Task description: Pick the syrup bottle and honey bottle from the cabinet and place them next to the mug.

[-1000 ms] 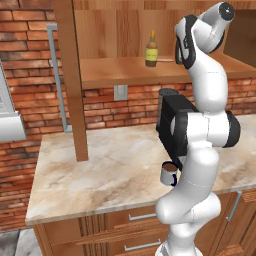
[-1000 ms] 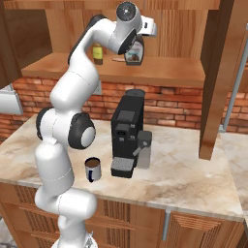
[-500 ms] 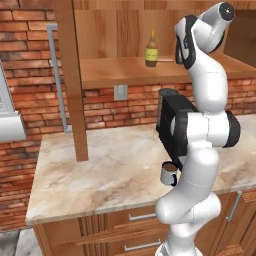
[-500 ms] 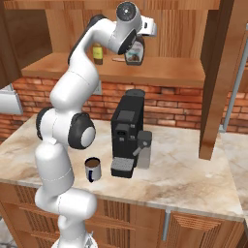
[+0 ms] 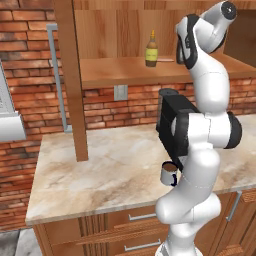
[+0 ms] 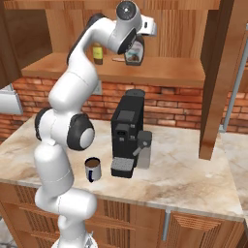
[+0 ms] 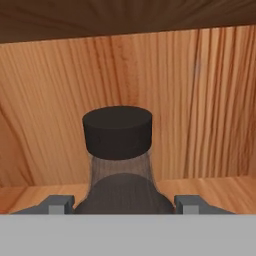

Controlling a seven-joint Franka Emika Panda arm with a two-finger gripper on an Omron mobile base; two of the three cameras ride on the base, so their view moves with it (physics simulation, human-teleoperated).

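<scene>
A: Where is the pincer?

B: Up in the cabinet (image 6: pixel 160 72), reaching over the shelf board. In the hand view the gripper (image 7: pixel 124 204) has its two finger tips on either side of the syrup bottle (image 7: pixel 120 165), with the black cap standing straight ahead of it and the plank back behind.

A: Holding it, then?

B: It looks so. The finger tips sit against the bottle's shoulders, at a middling width, closed onto the glass. Only the very tips show, so I would say gripped rather than swear to how firmly.

A: And from the base?

B: In the right base view the bottle (image 6: pixel 134 52) stands on the shelf at the gripper (image 6: pixel 137 48), partly hidden by the hand.

A: The honey bottle?

B: On the same shelf, well off to one side of the pincer and apart from it, upright (image 5: pixel 151 50); in the right base view it shows past the arm (image 6: pixel 98 53).

A: The mug?

B: Far below the pincer, on the marble counter (image 6: pixel 193 179), just beside the black coffee machine (image 6: pixel 127 131). The mug (image 6: pixel 92 169) stands upright by the arm's lower body.
</scene>
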